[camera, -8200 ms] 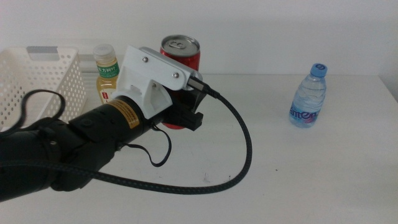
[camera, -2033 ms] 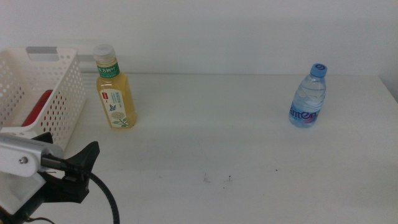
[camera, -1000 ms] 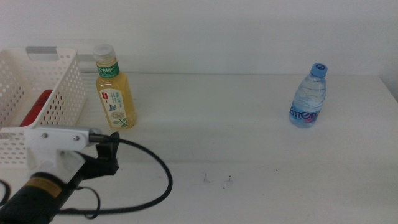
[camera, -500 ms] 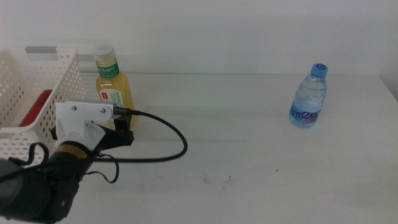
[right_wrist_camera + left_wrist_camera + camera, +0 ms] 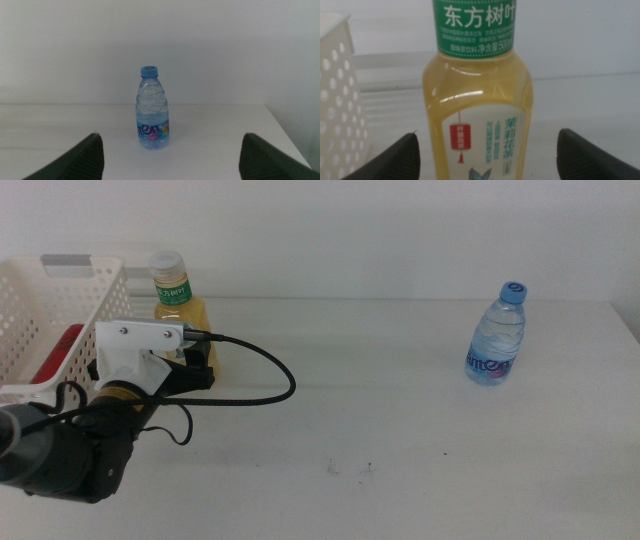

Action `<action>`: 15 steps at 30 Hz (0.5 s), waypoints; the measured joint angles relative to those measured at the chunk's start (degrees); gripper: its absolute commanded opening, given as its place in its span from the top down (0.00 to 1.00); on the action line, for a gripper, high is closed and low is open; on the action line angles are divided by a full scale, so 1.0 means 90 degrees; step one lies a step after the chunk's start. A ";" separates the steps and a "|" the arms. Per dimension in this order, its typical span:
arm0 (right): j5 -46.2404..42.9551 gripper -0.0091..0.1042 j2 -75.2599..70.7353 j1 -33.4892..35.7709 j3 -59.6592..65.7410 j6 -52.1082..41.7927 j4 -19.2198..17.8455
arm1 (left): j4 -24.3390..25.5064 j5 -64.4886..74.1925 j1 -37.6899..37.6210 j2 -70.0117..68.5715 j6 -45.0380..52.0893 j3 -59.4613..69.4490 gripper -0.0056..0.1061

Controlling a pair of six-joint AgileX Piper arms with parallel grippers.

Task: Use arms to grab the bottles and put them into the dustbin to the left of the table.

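The yellow-drink bottle (image 5: 185,320) with a white cap and green label stands upright next to the dustbin (image 5: 60,275). My left gripper (image 5: 196,366) is open right at the bottle's lower body. In the left wrist view the bottle (image 5: 477,100) fills the picture between the two spread jaws of the left gripper (image 5: 487,134). The red can (image 5: 63,350) lies inside the dustbin. At the far right the clear water bottle (image 5: 496,335) with a blue cap stands alone. My right gripper (image 5: 171,136) is open, well short of that water bottle (image 5: 152,112), and is out of the middle view.
The dustbin's perforated white wall (image 5: 340,105) is close beside the yellow bottle. The left arm's black cable (image 5: 270,385) loops over the white table (image 5: 400,430). A plain white wall stands behind the table's far edge.
The left arm has swung from the front-left corner forward to the yellow bottle, its open jaws now at the bottle. Earlier it carried the red can, which now lies in the dustbin.
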 measured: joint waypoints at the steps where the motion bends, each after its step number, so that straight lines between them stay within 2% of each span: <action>1: 0.0000 0.10 0.0000 0.0000 0.0000 0.0000 0.0000 | 0.0010 0.0014 0.0000 0.0042 0.0000 -0.0055 0.11; 15: 0.0000 0.10 0.0000 0.0000 0.0000 0.0000 0.0000 | -0.0018 0.0053 0.0004 0.0910 -0.0039 -0.0971 0.11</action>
